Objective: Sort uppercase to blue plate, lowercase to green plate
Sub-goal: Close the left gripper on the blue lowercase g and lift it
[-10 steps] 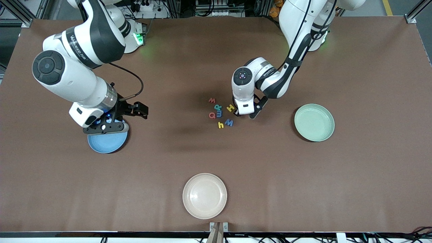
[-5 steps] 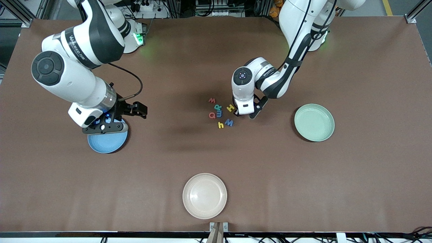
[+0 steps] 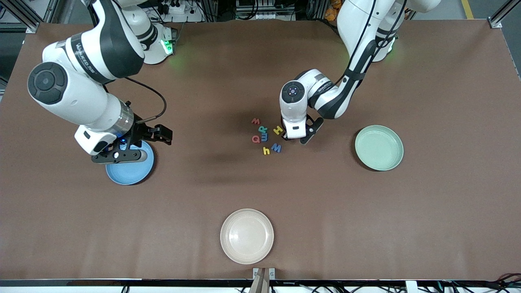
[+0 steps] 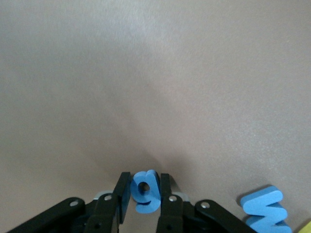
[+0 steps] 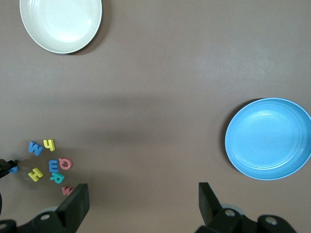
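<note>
Seven letters (image 3: 266, 137) lie mid-surface in the front view with blue plate (image 3: 132, 171) and green plate (image 3: 379, 147) bare, nothing sorted; left wrist view shows the left pincer (image 4: 141, 194) clamping the blue g (image 4: 145, 191); right wrist view shows the right pincer (image 5: 141, 201) spread wide, empty, above the blue plate.

A broad brown table (image 3: 366, 228) fills nearly the whole front view, its matte surface carrying soft dark shadows near the middle. Green light glows on the tabletop at two spots along the top edge. Above that edge, aluminium frame struts (image 3: 24, 16) stand at the corners, with a tangle of cables and a power strip (image 3: 179, 7) between them. A grey floor with a yellow line (image 3: 467, 9) shows at the top corner
</note>
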You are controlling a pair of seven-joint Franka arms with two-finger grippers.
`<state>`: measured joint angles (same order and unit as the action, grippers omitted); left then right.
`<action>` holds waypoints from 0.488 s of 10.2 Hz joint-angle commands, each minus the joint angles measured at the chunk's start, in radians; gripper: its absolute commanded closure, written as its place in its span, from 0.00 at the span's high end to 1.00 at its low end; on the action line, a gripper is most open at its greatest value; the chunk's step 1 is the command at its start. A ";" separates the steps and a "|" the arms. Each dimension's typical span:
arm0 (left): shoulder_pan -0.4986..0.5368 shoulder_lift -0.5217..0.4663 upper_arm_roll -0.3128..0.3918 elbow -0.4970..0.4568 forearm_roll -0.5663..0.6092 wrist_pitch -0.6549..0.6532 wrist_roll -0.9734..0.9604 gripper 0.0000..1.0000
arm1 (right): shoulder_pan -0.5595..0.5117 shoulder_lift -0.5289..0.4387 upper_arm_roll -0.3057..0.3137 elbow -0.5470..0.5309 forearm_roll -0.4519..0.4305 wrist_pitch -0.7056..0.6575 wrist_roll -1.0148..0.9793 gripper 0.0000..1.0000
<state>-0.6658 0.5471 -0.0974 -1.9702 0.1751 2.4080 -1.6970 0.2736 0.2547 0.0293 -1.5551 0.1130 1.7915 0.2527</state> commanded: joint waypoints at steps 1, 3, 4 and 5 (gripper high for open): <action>0.035 -0.067 0.001 -0.007 0.027 -0.097 0.118 0.01 | -0.013 0.001 0.011 0.009 -0.009 -0.015 0.013 0.98; 0.096 -0.125 -0.002 -0.016 0.017 -0.186 0.324 0.00 | -0.008 0.001 0.011 0.010 0.002 -0.012 0.022 0.98; 0.133 -0.153 -0.002 -0.022 0.014 -0.229 0.430 0.00 | 0.013 0.011 0.011 0.009 0.007 -0.001 0.054 0.97; 0.174 -0.177 -0.005 -0.036 0.012 -0.259 0.509 0.00 | 0.044 0.029 0.011 0.010 0.002 0.002 0.115 0.97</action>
<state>-0.5451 0.4291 -0.0914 -1.9659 0.1756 2.1879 -1.2912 0.2858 0.2588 0.0328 -1.5561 0.1155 1.7906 0.2915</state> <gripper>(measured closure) 0.714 0.026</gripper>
